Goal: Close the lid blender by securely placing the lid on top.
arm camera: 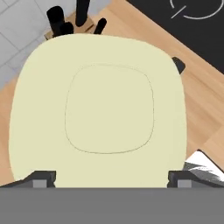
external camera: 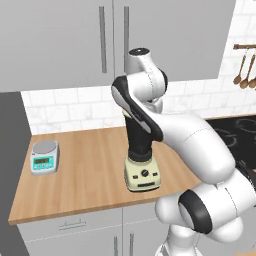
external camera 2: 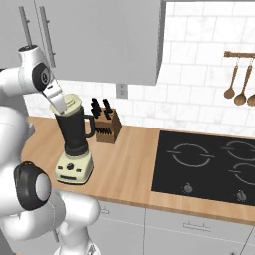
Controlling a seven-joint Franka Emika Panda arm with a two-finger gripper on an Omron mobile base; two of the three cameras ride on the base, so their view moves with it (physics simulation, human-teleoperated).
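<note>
Here, the lid (arm camera: 103, 109) sits on the mouth of the blender (external camera 2: 74, 144) — which stands on the wooden counter (external camera: 85, 175) just left of the knife block (external camera 2: 105, 128). The gripper (arm camera: 111, 178) hovers directly above the lid, fingertips spread wide either side — grasping nothing.

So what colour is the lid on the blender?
Pale cream-yellow, plain; the lid shows best in the hand view.
</note>
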